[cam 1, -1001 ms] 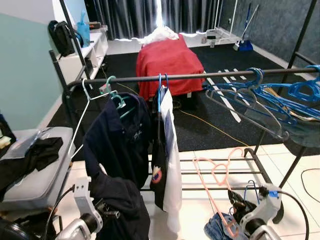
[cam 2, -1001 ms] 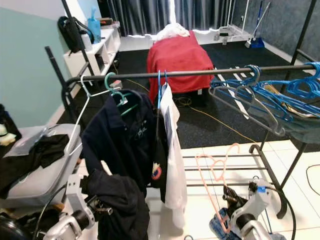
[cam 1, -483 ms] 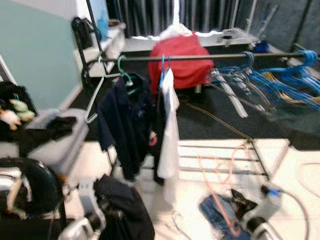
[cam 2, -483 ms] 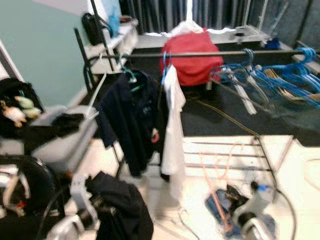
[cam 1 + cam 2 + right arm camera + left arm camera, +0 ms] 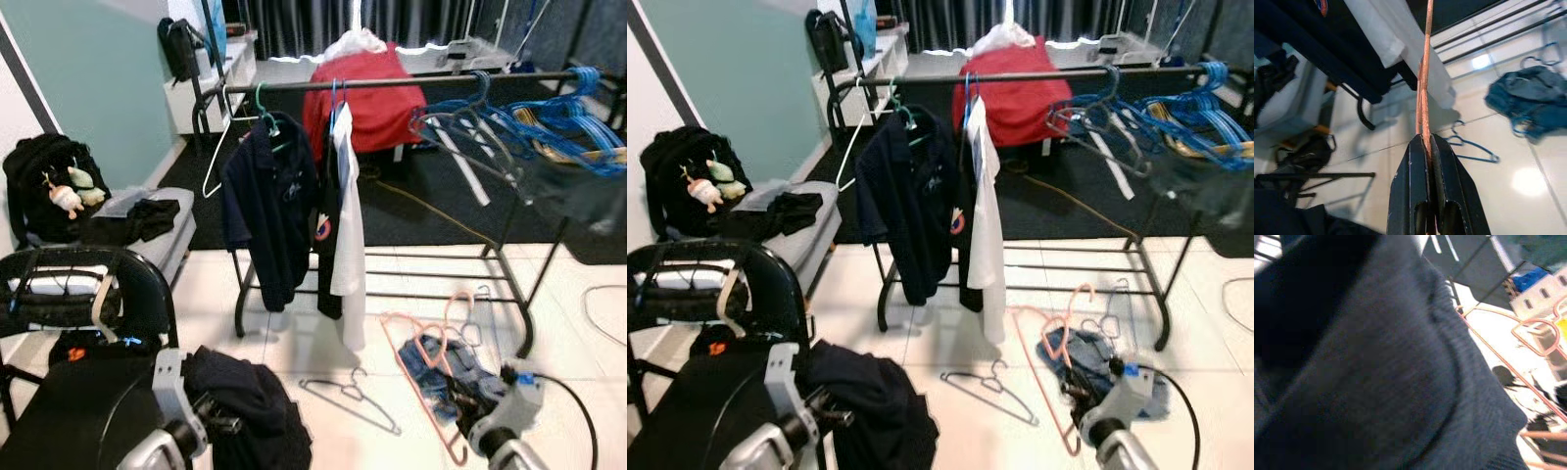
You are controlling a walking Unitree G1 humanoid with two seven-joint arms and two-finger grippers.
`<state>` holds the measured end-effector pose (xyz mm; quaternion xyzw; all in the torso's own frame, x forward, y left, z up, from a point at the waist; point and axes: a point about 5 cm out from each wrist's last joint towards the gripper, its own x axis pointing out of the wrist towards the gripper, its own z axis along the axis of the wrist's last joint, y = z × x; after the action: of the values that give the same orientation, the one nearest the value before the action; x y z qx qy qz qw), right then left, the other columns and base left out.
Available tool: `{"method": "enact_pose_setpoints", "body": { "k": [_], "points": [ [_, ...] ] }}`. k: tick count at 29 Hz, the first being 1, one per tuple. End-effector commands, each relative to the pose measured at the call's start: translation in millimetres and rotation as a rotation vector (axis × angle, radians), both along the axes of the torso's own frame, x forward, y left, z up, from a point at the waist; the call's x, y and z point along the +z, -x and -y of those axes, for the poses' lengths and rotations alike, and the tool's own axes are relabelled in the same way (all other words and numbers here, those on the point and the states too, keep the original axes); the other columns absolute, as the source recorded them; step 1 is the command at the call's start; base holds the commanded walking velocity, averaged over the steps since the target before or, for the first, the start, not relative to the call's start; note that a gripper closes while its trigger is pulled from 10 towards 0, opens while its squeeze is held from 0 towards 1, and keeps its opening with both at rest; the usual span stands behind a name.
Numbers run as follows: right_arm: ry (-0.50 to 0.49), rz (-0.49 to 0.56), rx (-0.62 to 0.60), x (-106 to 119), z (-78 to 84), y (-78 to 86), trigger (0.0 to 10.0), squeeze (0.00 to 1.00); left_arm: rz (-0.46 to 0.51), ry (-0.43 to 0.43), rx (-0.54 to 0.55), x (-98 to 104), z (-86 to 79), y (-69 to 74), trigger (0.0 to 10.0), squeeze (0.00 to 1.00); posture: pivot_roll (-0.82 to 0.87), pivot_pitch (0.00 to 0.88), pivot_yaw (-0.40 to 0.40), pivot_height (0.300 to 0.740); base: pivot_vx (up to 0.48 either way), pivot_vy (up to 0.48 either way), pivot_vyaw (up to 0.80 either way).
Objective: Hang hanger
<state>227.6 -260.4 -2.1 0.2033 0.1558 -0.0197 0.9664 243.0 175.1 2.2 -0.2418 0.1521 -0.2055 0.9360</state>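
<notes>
The pink hanger [image 5: 1424,93] is sitting clamped between the right gripper's [image 5: 1425,147] closed jaws, extending forward toward the clothes rack [image 5: 392,82]. The left gripper [image 5: 211,419] is clenching a dark garment [image 5: 250,397], which is draping over its jaws.

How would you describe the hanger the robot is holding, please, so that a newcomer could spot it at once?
Start at the black clothes rack and look down to the white floor tiles near its right foot. There the right gripper has its jaws shut on a pink hanger. The hangers on the rail are blue, white, green and grey, and the one lying nearby is grey.
</notes>
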Motion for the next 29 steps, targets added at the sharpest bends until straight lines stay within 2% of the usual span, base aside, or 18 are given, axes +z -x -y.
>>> {"method": "enact_pose_setpoints", "body": {
  "k": [1, 9, 19, 29],
  "points": [
    [-0.017, -0.001, 0.026, -2.8, -8.7, -1.3, 10.0, 0.00, -0.006, 0.007, 0.010, -2.2, -5.1, 4.3, 10.0, 0.00, -0.13, 0.000, 0.035, 0.710, 0.000, 0.000, 0.78],
    [-0.006, 0.002, 0.052, -3.7, -10.4, -0.6, 10.0, 0.00, -0.013, 0.012, -0.010, -3.4, -4.5, 4.9, 10.0, 0.00, -0.12, 0.000, 0.038, 0.710, 0.000, 0.000, 0.79],
    [0.001, -0.005, 0.075, -6.2, -12.7, 0.2, 10.0, 0.00, -0.038, -0.070, 0.000, -9.2, -5.0, 5.1, 10.0, 0.00, -0.12, 0.000, 0.041, 0.710, 0.000, 0.000, 0.79],
    [0.002, -0.002, 0.083, -5.7, -13.7, 0.1, 10.0, 0.00, -0.039, -0.078, -0.002, -9.3, -5.2, 5.5, 10.0, 0.00, -0.12, 0.000, 0.042, 0.710, 0.000, 0.000, 0.79]
  ]
}}
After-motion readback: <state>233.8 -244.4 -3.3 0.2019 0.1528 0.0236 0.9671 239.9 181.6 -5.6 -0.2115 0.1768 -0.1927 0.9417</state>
